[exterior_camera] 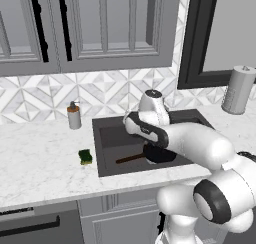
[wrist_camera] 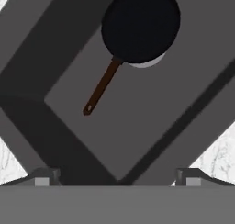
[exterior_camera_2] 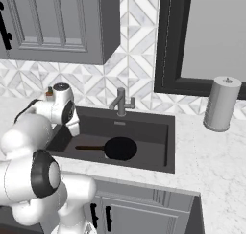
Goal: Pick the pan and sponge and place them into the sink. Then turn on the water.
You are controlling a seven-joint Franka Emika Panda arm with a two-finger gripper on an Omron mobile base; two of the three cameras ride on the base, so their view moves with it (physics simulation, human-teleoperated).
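Our gripper (wrist_camera: 117, 182), fingers spread and empty, hovers above the sink (wrist_camera: 151, 140); the black pan (wrist_camera: 140, 25) lies at twelve o'clock, its brown handle toward seven.

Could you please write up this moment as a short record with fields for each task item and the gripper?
pan: lying flat in the sink, handle pointing left, body partly over the drain
sponge: on the counter, left of the sink, untouched
faucet: at the sink's back rim, no water running
gripper: open, empty, above the sink, apart from the pan
done: pan placed
left: sponge, water
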